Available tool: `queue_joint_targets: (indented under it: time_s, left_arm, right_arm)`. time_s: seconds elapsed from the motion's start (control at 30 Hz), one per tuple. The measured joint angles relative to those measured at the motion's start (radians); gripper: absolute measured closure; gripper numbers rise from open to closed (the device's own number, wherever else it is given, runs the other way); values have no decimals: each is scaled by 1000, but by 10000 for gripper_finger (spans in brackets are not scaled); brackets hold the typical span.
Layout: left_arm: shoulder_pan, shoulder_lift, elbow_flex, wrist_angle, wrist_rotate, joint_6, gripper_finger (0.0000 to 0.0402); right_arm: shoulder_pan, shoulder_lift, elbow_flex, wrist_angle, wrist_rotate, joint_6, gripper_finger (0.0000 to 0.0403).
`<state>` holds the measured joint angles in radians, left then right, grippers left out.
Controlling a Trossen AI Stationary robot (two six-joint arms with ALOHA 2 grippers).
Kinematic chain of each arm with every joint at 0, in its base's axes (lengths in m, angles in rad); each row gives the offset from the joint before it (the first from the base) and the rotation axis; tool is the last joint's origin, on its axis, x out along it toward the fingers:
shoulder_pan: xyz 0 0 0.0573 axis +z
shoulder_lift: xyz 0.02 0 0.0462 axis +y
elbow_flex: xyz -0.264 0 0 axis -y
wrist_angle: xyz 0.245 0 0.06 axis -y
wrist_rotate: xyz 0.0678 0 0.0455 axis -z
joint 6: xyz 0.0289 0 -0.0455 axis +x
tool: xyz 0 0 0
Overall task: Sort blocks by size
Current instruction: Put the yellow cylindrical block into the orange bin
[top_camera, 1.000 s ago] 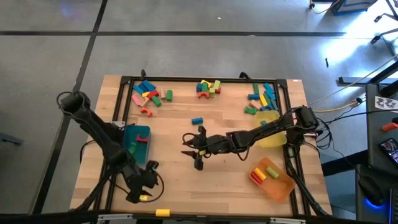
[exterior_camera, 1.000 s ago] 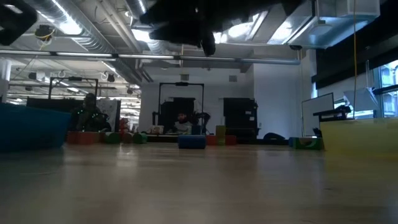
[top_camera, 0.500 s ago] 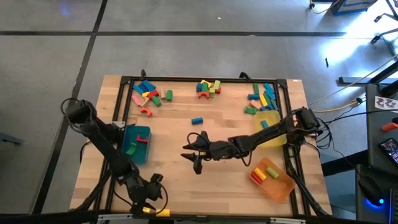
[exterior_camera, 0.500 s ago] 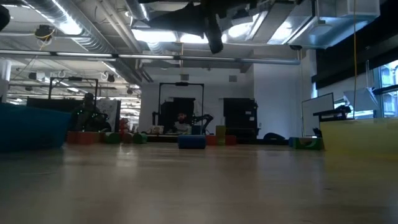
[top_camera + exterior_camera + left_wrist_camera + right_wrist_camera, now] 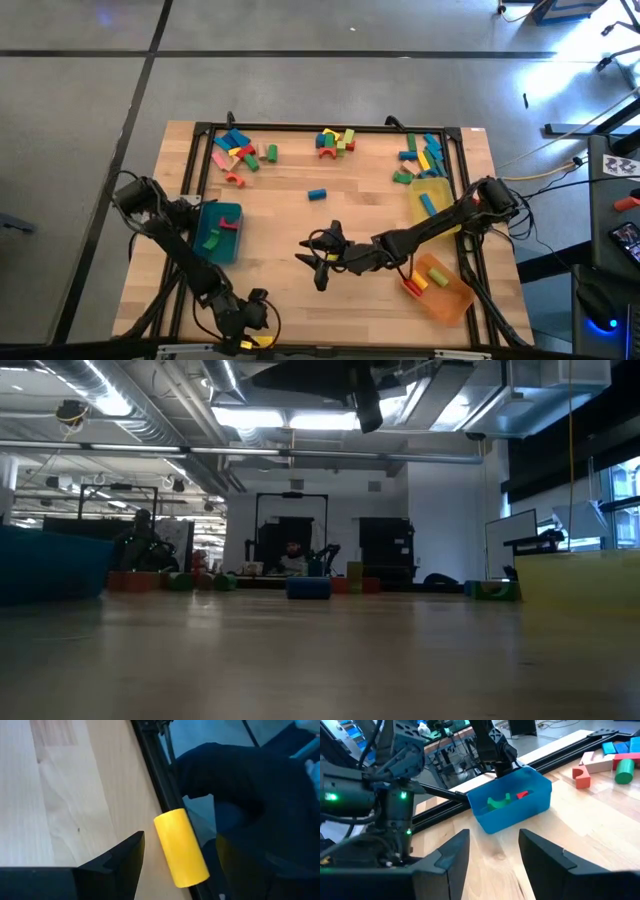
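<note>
Left tool (image 5: 247, 322) at lower left of the high view, by the near edge of the counter (image 5: 280, 215). Jaws spread wide, gripping nothing; in the left wrist view a yellow cylinder block (image 5: 181, 847) lies on the counter edge just beside one dark finger (image 5: 120, 862), not held.

Right tool (image 5: 318, 262) hangs over the counter's bare middle, lower centre of the high view, jaws partly apart, nothing between them; right wrist view shows both fingers (image 5: 451, 857) with a clear gap over wood.

Blocks: three loose heaps along the top edge of the counter in the high view – upper-left heap (image 5: 238, 150), top-centre heap (image 5: 336, 141), upper-right heap (image 5: 420, 155). One blue block (image 5: 317, 194) alone below the centre heap.

Teal tray (image 5: 222, 232) at left holds a green piece and a red piece. Yellow tray (image 5: 428, 200) at right holds a blue block. Orange tray (image 5: 440, 288) at lower right holds yellow and red blocks.

Low view: right arm only a dark shape at top centre, blocks a low row far across the counter.
</note>
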<state>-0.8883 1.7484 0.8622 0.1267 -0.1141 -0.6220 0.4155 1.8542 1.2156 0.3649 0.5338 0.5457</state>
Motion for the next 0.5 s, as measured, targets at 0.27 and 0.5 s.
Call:
queue_joint_targets:
  time_s: [0.27, 0.5]
  left_arm:
    - [-41, 52, 2, 1, -47, -56, 172]
    - [-63, 68, 2, 5, -86, -52, 172]
  right_arm:
    - [10, 29, -1, 37, 16, 12, 228]
    - [13, 32, -1, 29, 25, 52, 228]
